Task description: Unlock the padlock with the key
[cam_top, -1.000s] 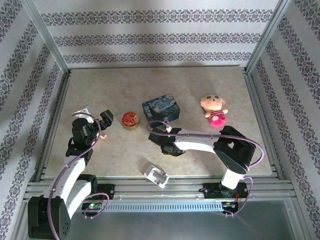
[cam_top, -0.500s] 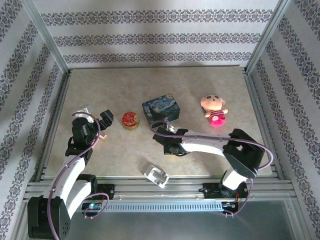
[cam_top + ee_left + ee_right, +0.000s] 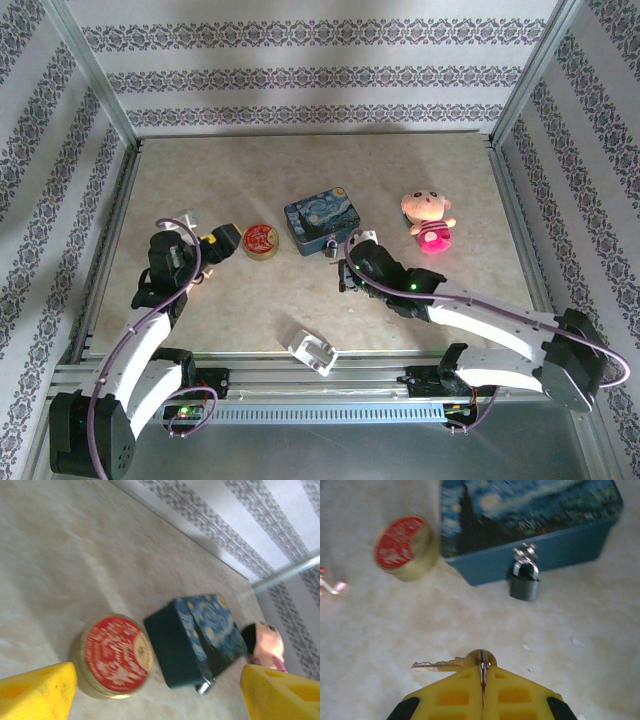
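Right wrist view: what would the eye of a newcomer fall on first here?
Most striking is the right gripper at the bottom of the view. It is shut on the head of the key, whose blade sticks out to the left. Just beyond it, the padlock hangs at the clasp on the front wall of the blue tin. The red-and-gold disc lies to the left of the tin.

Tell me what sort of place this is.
Probably a robot test cell rather than a home: a table boxed in by wallpapered panels on metal frame posts, a left arm and right arm mounted at its near edge, and odd props like a blue tin and plush doll.
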You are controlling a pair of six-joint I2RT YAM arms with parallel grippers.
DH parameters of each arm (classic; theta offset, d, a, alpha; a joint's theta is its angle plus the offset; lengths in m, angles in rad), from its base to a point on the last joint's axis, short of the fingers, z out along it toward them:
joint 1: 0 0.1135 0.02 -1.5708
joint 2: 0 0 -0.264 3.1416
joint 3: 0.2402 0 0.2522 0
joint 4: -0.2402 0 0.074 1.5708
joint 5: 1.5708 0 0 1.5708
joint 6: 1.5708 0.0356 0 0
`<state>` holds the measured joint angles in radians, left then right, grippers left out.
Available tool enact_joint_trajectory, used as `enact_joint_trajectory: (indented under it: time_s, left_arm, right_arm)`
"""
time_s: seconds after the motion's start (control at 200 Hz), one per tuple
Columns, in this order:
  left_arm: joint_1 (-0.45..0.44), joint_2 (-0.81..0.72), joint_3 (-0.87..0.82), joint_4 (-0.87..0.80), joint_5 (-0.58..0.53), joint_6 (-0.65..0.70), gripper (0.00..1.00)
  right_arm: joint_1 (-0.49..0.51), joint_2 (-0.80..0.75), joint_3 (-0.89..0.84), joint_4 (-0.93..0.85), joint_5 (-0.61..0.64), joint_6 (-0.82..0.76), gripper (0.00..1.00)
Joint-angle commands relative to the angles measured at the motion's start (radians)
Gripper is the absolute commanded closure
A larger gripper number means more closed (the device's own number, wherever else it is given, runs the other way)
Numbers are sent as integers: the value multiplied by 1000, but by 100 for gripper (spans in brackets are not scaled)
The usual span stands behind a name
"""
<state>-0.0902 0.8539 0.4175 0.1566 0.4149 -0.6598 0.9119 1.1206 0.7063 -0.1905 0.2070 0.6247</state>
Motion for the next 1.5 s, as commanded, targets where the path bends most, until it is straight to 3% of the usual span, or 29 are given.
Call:
enact_joint_trajectory:
  time_s: [0.0, 0.375, 0.57, 1.039, 1.234, 1.454, 1.499]
  left_arm:
    - [-88, 12, 36, 30, 70, -6, 20]
    - [-430, 176, 144, 182, 108, 73, 25]
    - [-535, 263, 203, 179, 127, 157, 31]
    - [-577, 345, 219, 218, 143, 171, 70]
    - [-577, 345, 213, 236, 137, 180, 100]
    - [-577, 298, 211, 195, 116, 308, 100]
    - [-577, 276, 209, 163, 109, 375, 100]
  right_arm:
    - [-2, -48, -42, 178, -62, -121, 100]
    - [40, -52, -79, 315, -23, -196, 100]
    - [44, -26, -71, 335, -21, -194, 100]
    - [45, -30, -77, 349, -27, -182, 100]
    - [45, -28, -82, 351, -32, -179, 100]
    - [41, -42, -90, 348, -56, -170, 100]
    - [35, -56, -88, 336, -69, -171, 89]
